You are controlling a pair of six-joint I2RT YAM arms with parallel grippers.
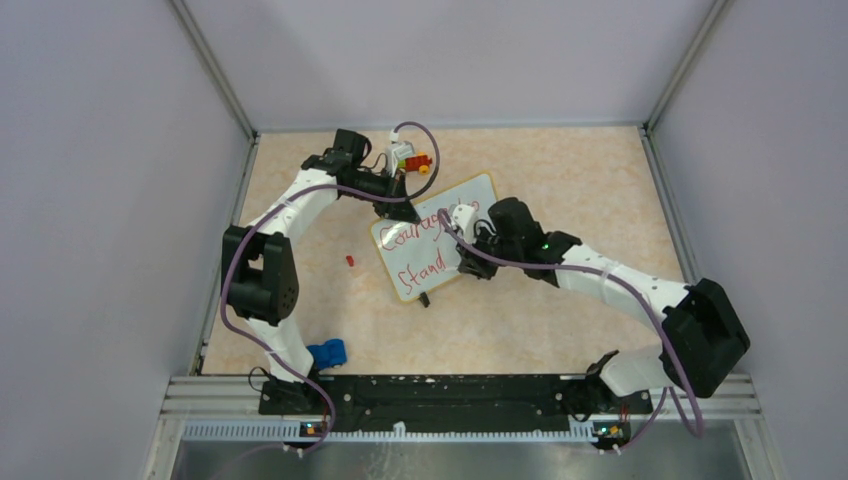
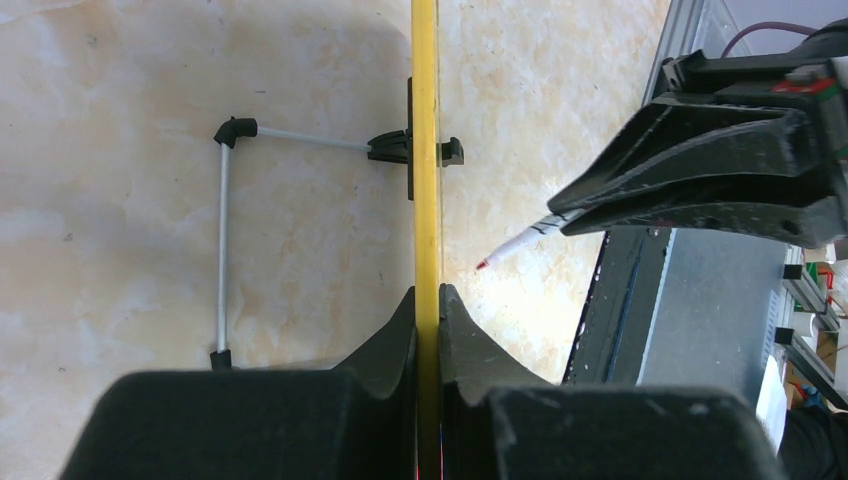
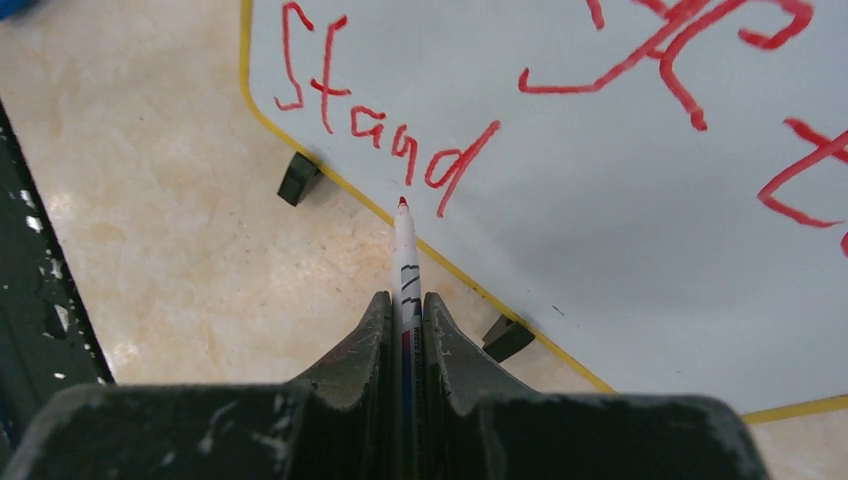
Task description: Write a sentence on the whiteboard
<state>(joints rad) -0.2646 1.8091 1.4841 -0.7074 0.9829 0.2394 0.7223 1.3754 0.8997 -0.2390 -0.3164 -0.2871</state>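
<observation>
Between lilac walls (image 1: 100, 200), marbled tabletop (image 1: 560, 170), whiteboard (image 1: 415, 255)

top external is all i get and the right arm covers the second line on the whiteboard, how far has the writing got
Observer: On the right wrist view the sentence has a second line that reads only "Stand". Nothing follows it on the whiteboard.
Operator: is the pen down on the board
Observer: It seems not. The left wrist view looks along the board's edge and shows tabletop between the tip of the marker and the board face.
Operator: what's the left arm doing
Observer: The left gripper is shut on the board's yellow rim.
</observation>
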